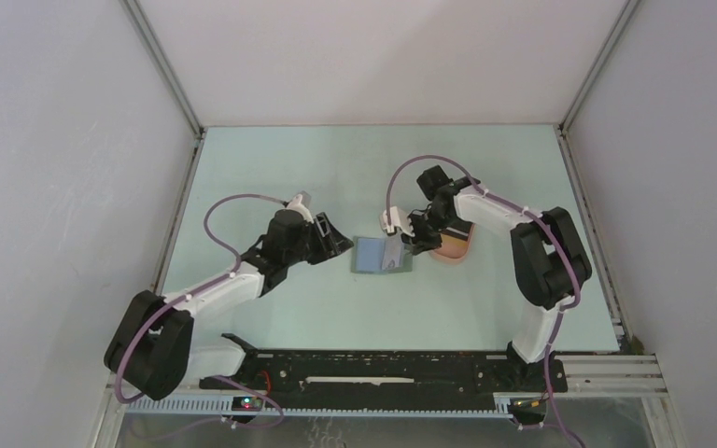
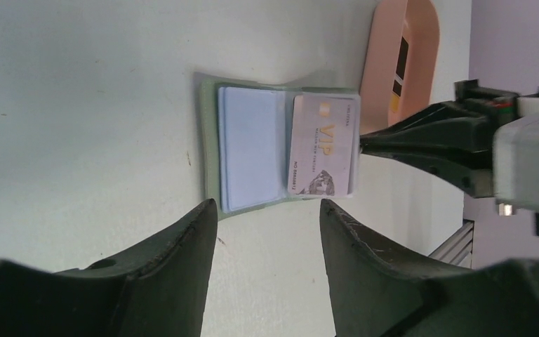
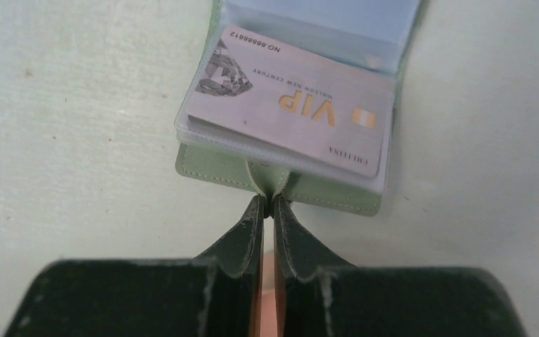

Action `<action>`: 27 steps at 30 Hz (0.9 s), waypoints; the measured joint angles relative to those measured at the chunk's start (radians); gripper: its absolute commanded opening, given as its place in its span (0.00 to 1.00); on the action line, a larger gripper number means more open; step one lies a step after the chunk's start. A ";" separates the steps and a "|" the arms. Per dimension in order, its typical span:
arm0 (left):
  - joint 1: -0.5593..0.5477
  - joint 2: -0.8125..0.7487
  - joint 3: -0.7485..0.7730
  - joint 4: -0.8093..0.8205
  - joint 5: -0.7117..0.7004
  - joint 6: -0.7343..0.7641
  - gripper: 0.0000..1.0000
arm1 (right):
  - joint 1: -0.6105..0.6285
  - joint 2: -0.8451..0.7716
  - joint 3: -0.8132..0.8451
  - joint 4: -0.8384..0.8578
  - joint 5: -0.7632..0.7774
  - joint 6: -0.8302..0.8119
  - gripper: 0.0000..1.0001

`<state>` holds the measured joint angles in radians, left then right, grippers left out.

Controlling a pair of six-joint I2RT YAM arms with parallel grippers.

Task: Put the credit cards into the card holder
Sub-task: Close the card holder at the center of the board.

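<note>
The grey-green card holder (image 1: 378, 255) lies open on the table, clear sleeves facing up. A silvery credit card marked VIP (image 2: 323, 144) sits in its right-hand sleeve and also shows in the right wrist view (image 3: 291, 105). My right gripper (image 3: 267, 199) is shut on a small green tab at the holder's edge (image 3: 323, 191); it also shows in the top view (image 1: 411, 245). My left gripper (image 2: 267, 203) is open and empty, just short of the holder's left edge (image 2: 209, 140); it also shows in the top view (image 1: 344, 245). A dark card (image 2: 401, 67) lies in the pink tray.
The salmon-pink oval tray (image 1: 455, 248) stands right behind the right gripper, touching or almost touching the holder's right side; it also shows in the left wrist view (image 2: 421, 42). Grey walls enclose the table on three sides.
</note>
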<state>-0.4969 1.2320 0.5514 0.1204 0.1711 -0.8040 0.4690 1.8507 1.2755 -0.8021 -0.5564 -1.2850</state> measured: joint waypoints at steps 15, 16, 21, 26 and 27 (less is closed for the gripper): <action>0.000 0.103 0.000 0.035 0.031 0.000 0.57 | -0.021 -0.036 -0.024 0.185 0.059 0.455 0.18; 0.000 0.111 0.001 0.035 0.034 0.000 0.57 | -0.025 -0.036 -0.027 0.193 0.062 0.488 0.18; 0.000 0.156 0.014 0.041 0.055 0.001 0.55 | -0.047 -0.036 -0.044 0.225 0.074 0.588 0.19; 0.000 0.174 0.041 0.101 0.122 -0.001 0.55 | -0.051 -0.037 -0.080 0.246 0.072 0.591 0.18; 0.000 0.178 0.051 0.126 0.144 -0.007 0.56 | -0.051 -0.039 -0.089 0.251 0.069 0.588 0.18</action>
<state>-0.4973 1.4097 0.6029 0.2462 0.3153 -0.8108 0.4183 1.8122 1.1866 -0.5514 -0.4877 -0.6968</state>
